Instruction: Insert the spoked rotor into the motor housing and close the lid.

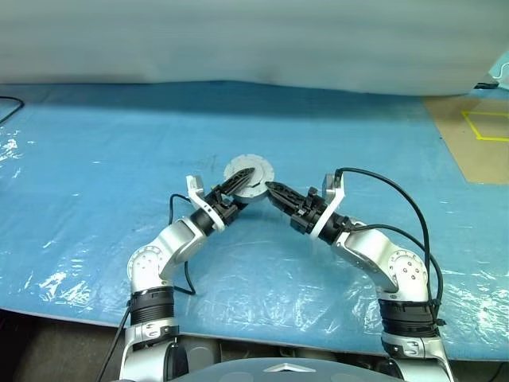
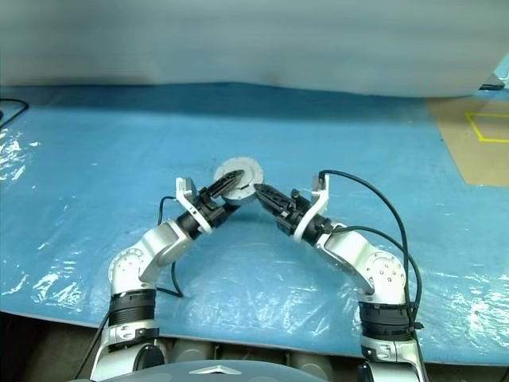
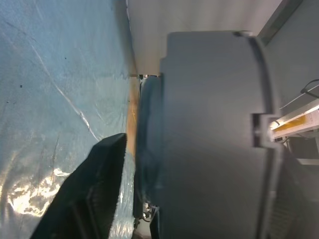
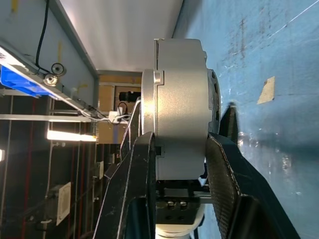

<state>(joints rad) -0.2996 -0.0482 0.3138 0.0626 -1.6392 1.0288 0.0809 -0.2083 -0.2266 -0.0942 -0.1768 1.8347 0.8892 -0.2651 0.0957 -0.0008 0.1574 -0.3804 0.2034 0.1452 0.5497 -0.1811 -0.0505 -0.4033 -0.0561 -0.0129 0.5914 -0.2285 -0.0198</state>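
The motor housing (image 1: 258, 170), a round grey metal puck, hangs well above the blue table between my two grippers. My right gripper (image 1: 272, 189) is shut on it; in the right wrist view its fingers (image 4: 134, 189) press on both flat sides of the housing (image 4: 179, 114). From the other side my left gripper (image 1: 242, 185) straddles the housing, one black finger across the upper face. In the left wrist view the housing (image 3: 214, 124) is edge-on, and that gripper's finger (image 3: 94, 189) stands a narrow gap away from it. The spoked rotor is hidden. I cannot tell the lid apart from the housing body.
A blue sheet under clear plastic film (image 1: 95, 175) covers the table. At the far right lies a brown floor patch with yellow tape (image 1: 481, 131). A black cable (image 1: 8, 107) lies at the far left edge. A pale wall (image 1: 238, 40) runs behind the table.
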